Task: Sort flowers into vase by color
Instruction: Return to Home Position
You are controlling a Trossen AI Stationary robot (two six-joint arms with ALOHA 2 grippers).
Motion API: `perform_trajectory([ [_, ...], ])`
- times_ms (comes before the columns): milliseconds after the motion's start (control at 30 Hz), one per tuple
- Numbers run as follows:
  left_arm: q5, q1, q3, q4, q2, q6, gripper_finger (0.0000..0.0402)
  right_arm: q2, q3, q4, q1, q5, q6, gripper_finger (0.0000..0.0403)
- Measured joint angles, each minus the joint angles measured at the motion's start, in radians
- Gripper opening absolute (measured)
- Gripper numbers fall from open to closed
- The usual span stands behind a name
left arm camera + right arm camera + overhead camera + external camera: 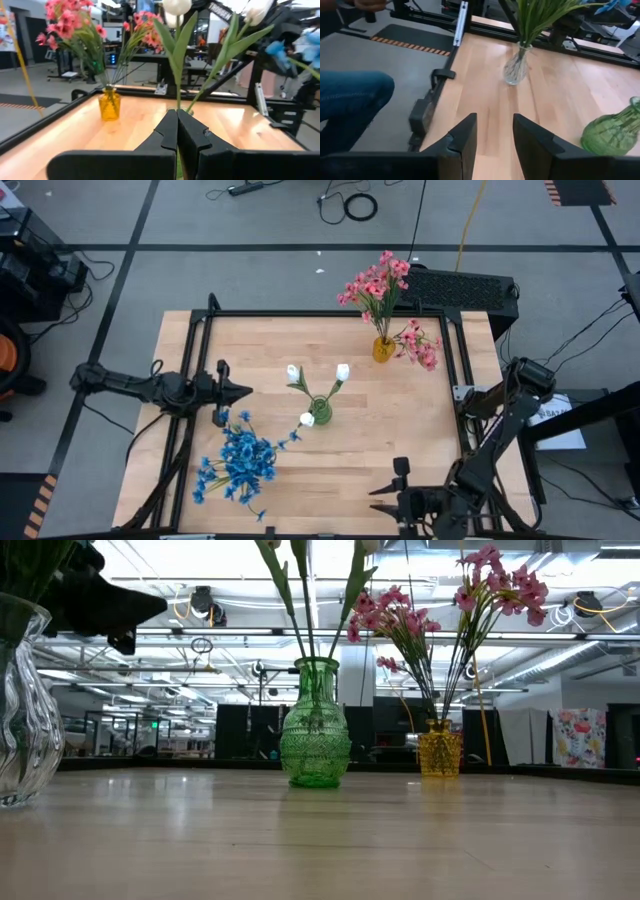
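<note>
The blue flowers (240, 460) stand in the clear vase (516, 67), near left on the surface (420, 440). Left gripper (177, 117) hangs just beyond them, jaws clenched empty; right gripper (494, 127) near right, jaws released.

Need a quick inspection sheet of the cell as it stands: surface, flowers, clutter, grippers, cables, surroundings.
Surface: wooden table, three vases on it.
Job's things: blue flowers in clear vase; white flowers in green vase; pink flowers in yellow vase.
Clutter: nothing seen.
Grippers: left gripper shut, holding nothing, beside the blue flowers; right gripper open, holding nothing, over the table's right side.
Cables: loose cables on the floor beyond the table.
Surroundings: person's leg in jeans beside the table.
</note>
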Motion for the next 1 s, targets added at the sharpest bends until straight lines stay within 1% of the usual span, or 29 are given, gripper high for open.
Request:
perform_trajectory([
  [167, 0.097, 0.056, -0.001, 0.007, 0.000, 0.000, 0.0001, 0.000, 0.000, 0.000, -0.022, -0.025, -0.029, 0.0118],
  [433, 0.225, 0.136, -0.002, -0.008, 0.000, -0.001, 0.0001, 0.000, 0.000, 0.001, -0.040, -0.022, -0.037, 0.0118],
  [567, 0.238, 0.138, -0.002, -0.082, -0.002, -0.009, 0.0001, -0.002, 0.000, 0.007, -0.041, -0.021, -0.037, 0.0118],
  [633, 0.243, 0.138, -0.002, -0.094, -0.008, -0.019, 0.0001, -0.011, 0.000, 0.008, -0.040, -0.020, -0.037, 0.0118],
  [733, 0.278, 0.138, -0.003, -0.092, -0.025, -0.020, 0.0001, -0.035, 0.000, 0.010, -0.040, -0.020, -0.045, 0.0118],
  [867, 0.315, 0.138, -0.003, -0.147, -0.075, -0.018, 0.0001, -0.077, 0.000, 0.003, -0.033, -0.015, -0.086, 0.0118],
  [1000, 0.316, 0.138, -0.003, -0.228, -0.144, -0.024, 0.0001, -0.148, 0.000, -0.059, -0.017, 0.033, -0.114, 0.0117],
])
